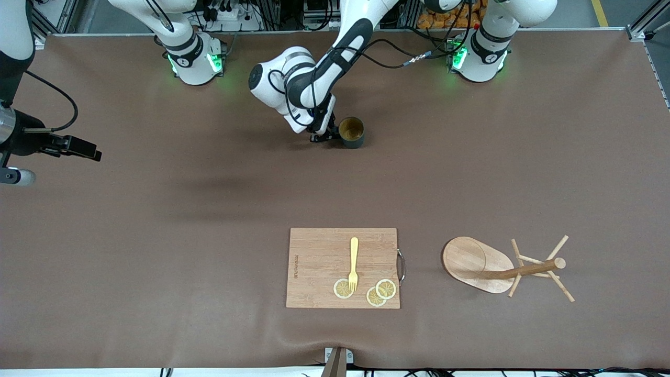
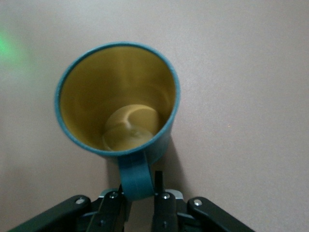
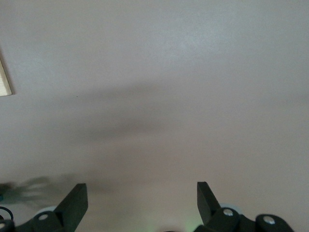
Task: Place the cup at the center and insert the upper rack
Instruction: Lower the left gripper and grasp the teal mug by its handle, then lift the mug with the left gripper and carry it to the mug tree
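The dark teal cup point(image 1: 352, 132) with a mustard inside stands upright on the brown table, near the robots' bases. My left gripper point(image 1: 323, 135) is low beside it, its fingers point(image 2: 162, 203) closed on either side of the loop handle point(image 2: 135, 176); the cup point(image 2: 118, 96) fills the left wrist view. The wooden mug tree point(image 1: 502, 267) stands upright, nearer to the front camera, toward the left arm's end, its pole point(image 1: 523, 270) and pegs pointing away from the oval base point(image 1: 471, 259). My right gripper point(image 1: 78, 148) waits open and empty over bare table point(image 3: 140, 200).
A rectangular wooden cutting board point(image 1: 319, 251) lies nearer to the front camera than the cup, with a yellow fork point(image 1: 354, 262) and three lemon slices point(image 1: 376, 293) on it. A corner of the board point(image 3: 4, 82) shows in the right wrist view.
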